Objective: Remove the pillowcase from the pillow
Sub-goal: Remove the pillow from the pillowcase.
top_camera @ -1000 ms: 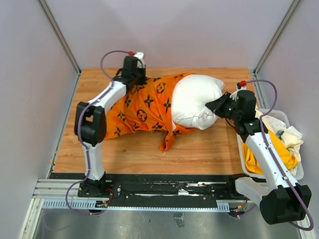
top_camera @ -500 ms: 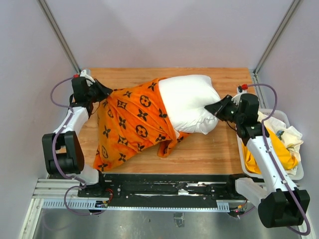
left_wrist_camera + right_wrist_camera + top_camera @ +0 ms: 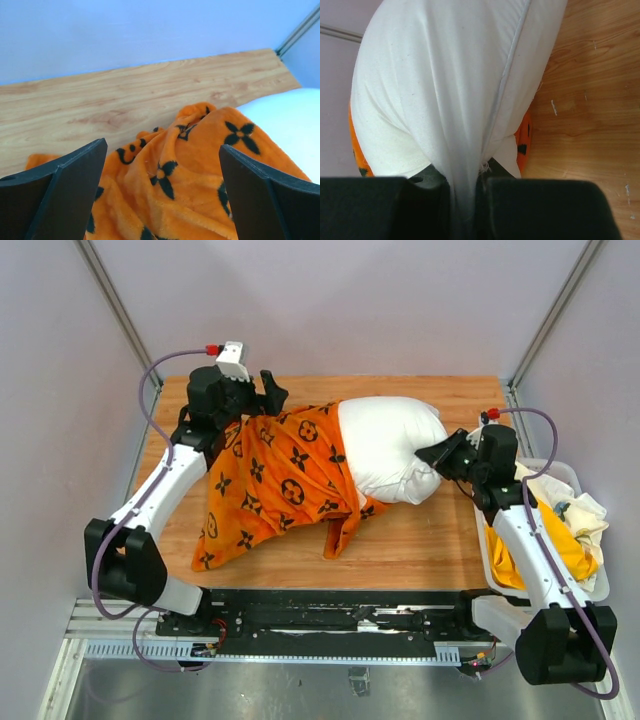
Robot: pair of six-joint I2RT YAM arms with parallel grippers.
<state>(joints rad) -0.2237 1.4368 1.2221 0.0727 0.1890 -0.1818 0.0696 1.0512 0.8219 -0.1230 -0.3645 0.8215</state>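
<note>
The orange pillowcase (image 3: 275, 480) with black motifs lies crumpled over the left half of the table and covers the left end of the white pillow (image 3: 390, 445). My left gripper (image 3: 262, 398) hovers open over the case's far edge; in the left wrist view its jaws stand wide apart above orange folds (image 3: 170, 175), holding nothing. My right gripper (image 3: 437, 453) is shut on the pillow's right end. In the right wrist view a pinch of white pillow fabric (image 3: 462, 165) runs down between the jaws. A strip of orange case (image 3: 522, 140) shows under the pillow.
A white bin (image 3: 580, 490) with yellow and white cloths stands at the table's right edge beside my right arm. Grey walls close in the wooden table (image 3: 420, 540) on three sides. Bare wood shows in front of the pillow and behind the case.
My left gripper let go of the pillowcase and opened, swinging from the far left edge back toward the case's far side. The case has slid left off more of the pillow. The right gripper kept its grip.
</note>
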